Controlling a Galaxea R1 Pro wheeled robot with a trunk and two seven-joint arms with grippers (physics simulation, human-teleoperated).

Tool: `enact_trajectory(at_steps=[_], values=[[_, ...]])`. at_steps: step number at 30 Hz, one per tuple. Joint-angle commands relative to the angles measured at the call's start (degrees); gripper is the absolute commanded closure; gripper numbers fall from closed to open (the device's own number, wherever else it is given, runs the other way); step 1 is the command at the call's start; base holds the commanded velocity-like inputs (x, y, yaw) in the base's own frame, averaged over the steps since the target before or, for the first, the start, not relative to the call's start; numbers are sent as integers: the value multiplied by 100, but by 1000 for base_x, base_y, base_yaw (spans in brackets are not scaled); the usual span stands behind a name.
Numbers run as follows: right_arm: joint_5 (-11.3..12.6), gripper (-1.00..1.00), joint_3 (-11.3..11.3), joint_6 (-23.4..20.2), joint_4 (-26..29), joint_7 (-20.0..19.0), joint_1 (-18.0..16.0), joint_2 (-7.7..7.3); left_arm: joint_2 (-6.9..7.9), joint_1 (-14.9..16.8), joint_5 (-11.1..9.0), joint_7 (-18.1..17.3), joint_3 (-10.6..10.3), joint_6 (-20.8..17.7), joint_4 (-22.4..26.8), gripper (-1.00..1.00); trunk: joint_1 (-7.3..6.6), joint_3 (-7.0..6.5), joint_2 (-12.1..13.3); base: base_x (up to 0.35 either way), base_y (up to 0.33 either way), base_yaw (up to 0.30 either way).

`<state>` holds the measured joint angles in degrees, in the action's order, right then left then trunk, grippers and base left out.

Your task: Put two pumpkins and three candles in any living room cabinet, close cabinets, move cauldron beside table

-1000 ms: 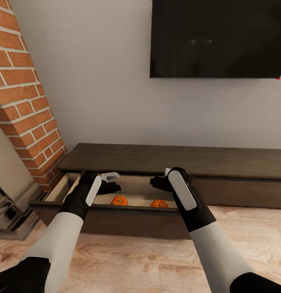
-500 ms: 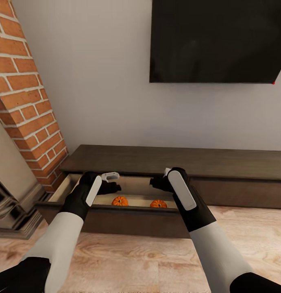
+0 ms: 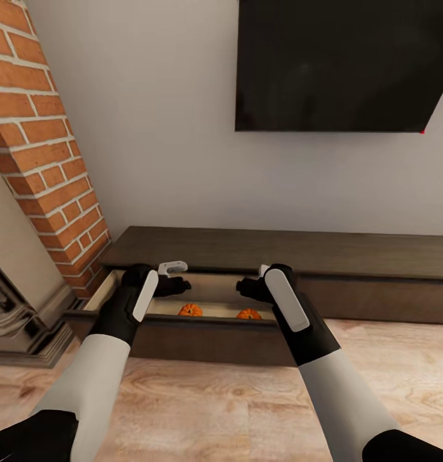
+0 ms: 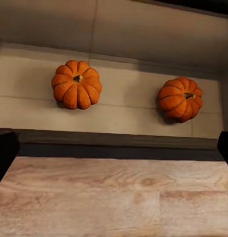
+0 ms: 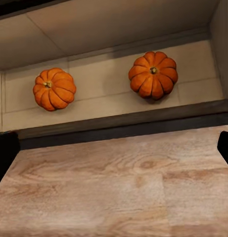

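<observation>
Now, pumpkins [image 3: 190, 310] [image 3: 249, 314]: both lie in the open drawer [image 3: 202, 321], lower centre, stowed.
Left gripper [image 3: 173, 276]: jaws apart, empty.
Right gripper [image 3: 250, 289]: spread, empty, above the drawer.

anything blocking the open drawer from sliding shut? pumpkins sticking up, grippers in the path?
Nothing visible. Both pumpkins sit low on the drawer floor; the left gripper and right gripper hover above it.

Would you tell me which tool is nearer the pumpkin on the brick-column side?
Left. The left tool hangs just above that pumpkin; the right tool is farther, above the other pumpkin.
</observation>
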<state>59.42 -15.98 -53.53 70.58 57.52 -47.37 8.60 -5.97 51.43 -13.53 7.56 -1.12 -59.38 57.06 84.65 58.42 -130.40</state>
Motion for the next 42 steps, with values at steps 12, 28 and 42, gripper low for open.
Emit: enact_trajectory(at_steps=[12, 28, 42], values=[[0, -100, 40, 0, 0, -4, 0, -5, -9, 0, 5, 0, -19, -3, 42, -100, 0, 0, 0, -207, -62, 0], [8, -100, 34, 0, -8, -19, 9, -8, -15, -2, -14, 0, -29, 5, 42, -100, 0, 0, 0, -152, -101, 0], [17, -100, 26, -17, 2, -32, 22, -20, -76, -24, -20, 0, -4, 11, 12, -100, 242, 198, -441, -2, -1, 0]])
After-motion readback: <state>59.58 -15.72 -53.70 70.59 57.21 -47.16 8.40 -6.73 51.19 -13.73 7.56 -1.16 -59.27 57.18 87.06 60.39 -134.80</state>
